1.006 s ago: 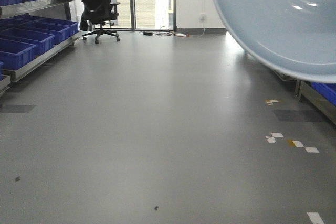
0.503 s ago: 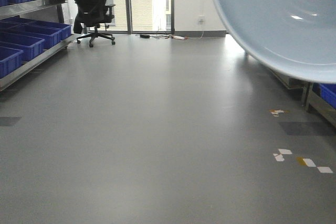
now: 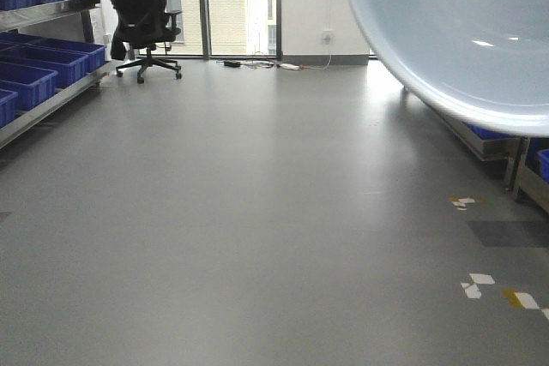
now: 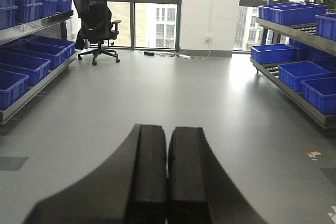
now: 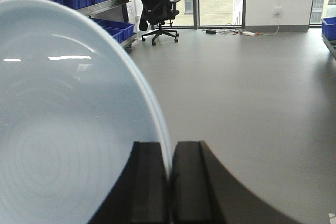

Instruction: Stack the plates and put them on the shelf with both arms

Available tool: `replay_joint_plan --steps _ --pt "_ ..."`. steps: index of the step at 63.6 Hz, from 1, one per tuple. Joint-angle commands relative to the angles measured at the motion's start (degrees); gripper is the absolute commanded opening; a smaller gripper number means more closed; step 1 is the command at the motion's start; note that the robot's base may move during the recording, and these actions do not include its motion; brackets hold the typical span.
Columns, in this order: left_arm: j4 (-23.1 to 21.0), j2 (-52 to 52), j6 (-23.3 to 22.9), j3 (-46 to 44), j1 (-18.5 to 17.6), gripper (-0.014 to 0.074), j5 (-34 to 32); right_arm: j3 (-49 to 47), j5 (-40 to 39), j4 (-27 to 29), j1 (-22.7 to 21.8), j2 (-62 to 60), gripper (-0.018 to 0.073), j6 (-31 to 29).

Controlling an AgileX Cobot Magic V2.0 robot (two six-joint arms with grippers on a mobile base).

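Right gripper (image 5: 169, 153) pinching plate (image 5: 63, 129) by thin rim, plate spreading left of it. Left gripper (image 4: 168, 140) pressed together, empty; shelf (image 4: 37, 24) ahead-left, well apart. Risk: glossy rim slips from narrow pinch if jolted.

the front view sits low, facing down the aisle, a plate (image 3: 455, 32) very near its lens. the wrist views look ahead over the left end effector (image 4: 168, 135) and right end effector (image 5: 170, 153). all share the office chair (image 3: 141, 19) and shelf (image 3: 51, 106).
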Motion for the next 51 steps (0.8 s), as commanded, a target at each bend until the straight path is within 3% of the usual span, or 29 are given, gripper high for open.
replay_joint_plan --steps 1,51 --pt "-0.5 0.3 -0.3 -2.0 -0.3 0.0080 -5.0 -2.0 -6.0 -0.1 -0.3 0.0 0.0049 -0.2" --pt "-0.5 0.3 -0.3 -2.0 -0.3 0.0080 -5.0 -2.0 -6.0 -0.1 -0.3 0.0 0.0049 -0.2"
